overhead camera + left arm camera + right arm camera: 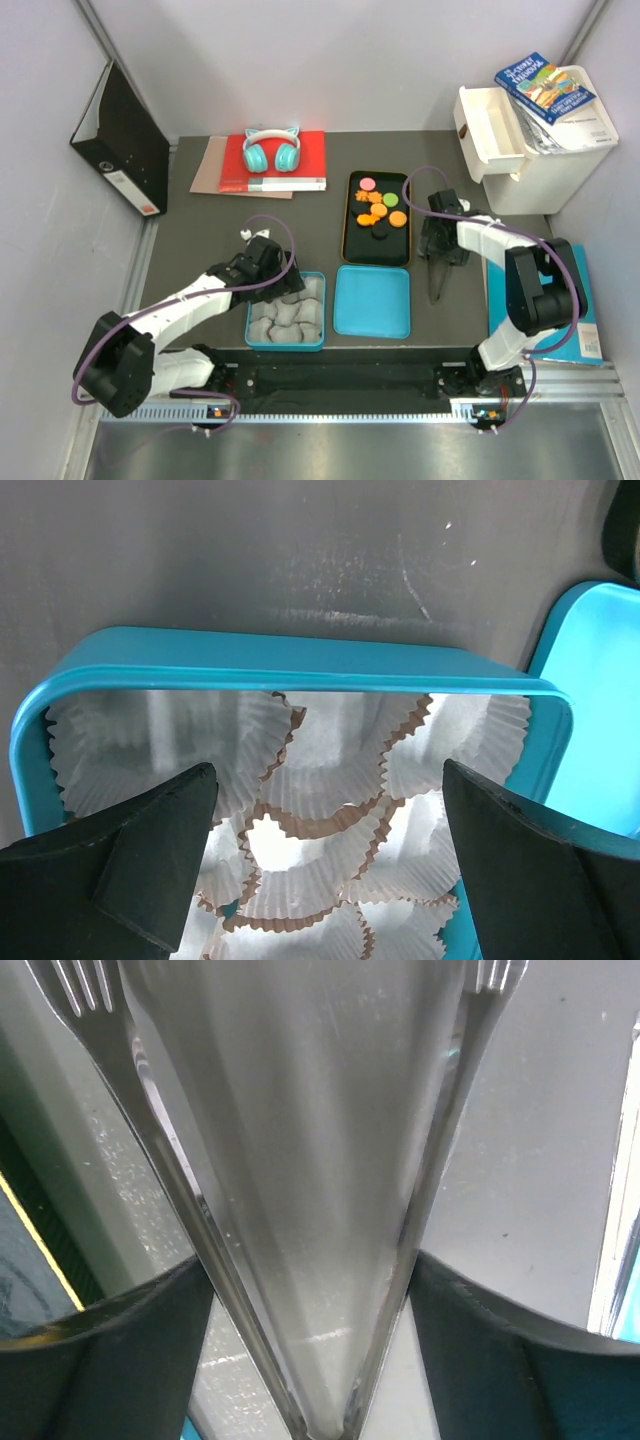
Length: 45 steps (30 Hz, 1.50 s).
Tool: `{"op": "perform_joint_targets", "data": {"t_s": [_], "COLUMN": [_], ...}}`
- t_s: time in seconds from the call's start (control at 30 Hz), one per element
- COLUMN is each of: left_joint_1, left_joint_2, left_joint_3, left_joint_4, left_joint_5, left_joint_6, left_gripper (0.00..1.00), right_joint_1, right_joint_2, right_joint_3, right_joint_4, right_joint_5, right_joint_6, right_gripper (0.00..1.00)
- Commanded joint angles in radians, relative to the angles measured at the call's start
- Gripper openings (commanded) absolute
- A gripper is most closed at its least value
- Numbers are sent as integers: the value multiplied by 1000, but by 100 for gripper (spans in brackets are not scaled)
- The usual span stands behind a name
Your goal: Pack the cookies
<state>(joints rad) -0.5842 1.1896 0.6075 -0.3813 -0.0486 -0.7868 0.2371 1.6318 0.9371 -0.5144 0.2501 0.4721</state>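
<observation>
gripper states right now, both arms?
Left gripper: open, empty, over the tin.
Right gripper: closed on the tongs.

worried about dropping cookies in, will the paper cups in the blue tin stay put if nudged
Probably not. The paper cups look thin and crinkled, so likely light and floppy. They overlap and tilt in the tin, so a nudge may shift or crush them.

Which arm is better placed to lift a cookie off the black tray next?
Right. The right gripper has grey tongs between its fingers, just beside the black tray of cookies. The left gripper hangs open over the teal tin of paper cups, farther away.
</observation>
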Motion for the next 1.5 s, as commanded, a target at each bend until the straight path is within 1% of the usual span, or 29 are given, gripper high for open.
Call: {"op": "perform_joint_targets", "data": {"t_s": [0.0, 0.03, 0.07, 0.13, 0.17, 0.23, 0.33, 0.37, 0.5, 0.67, 0.83, 0.97, 1.13, 1.27, 1.33, 1.47], "left_joint_1": [-2, 0, -2, -2, 0, -2, -2, -2, -2, -2, -2, -2, -2, -2, -2, -2], "left_joint_2": [-10, -8, -4, -1, 2, 5, 2, 1, 1, 19, 21, 21, 15, 2, -5, -19], "left_joint_3": [-15, -15, -15, -12, -12, -11, -11, -12, -14, -5, 1, 2, 12, 20, 20, 20], "left_joint_4": [27, 28, 28, 28, 27, 27, 22, 21, 22, 30, 30, 30, 15, -7, -13, -27], "left_joint_5": [-8, -7, -7, -7, -5, -5, -8, -10, -11, 0, 6, 6, -5, -31, -42, -62], "left_joint_6": [0, -2, -2, -2, -2, -2, 0, 0, -2, -8, -9, -12, -12, -3, 1, 9], "left_gripper": [98, 98, 98, 98, 98, 98, 98, 98, 98, 98, 98, 98, 98, 98, 98, 98], "right_joint_1": [-9, -10, -9, -9, -9, -9, -7, -9, -5, -7, -1, 5, 48, 120, 165, 215], "right_joint_2": [36, 30, 23, 4, -3, -32, -94, -149, -303, -414, -530, -572, -566, -569, -569, -553], "right_joint_3": [-23, -26, -30, -38, -40, -43, -47, -46, -34, -4, -12, -6, 22, 60, 74, 78], "right_joint_4": [-18, -18, -16, -15, -19, -29, -52, -59, -101, -153, -142, -125, -131, -154, -170, -174], "right_joint_5": [17, 17, 21, 35, 40, 51, 35, 29, -3, -47, -126, -166, -198, -158, -109, -68], "right_joint_6": [-10, -9, -9, -3, -1, 3, 11, 11, 2, -9, -23, -36, -61, -76, -87, -121], "right_gripper": [67, 59, 46, 37, 35, 35, 41, 43, 43, 43, 44, 44, 45, 47, 47, 48]}}
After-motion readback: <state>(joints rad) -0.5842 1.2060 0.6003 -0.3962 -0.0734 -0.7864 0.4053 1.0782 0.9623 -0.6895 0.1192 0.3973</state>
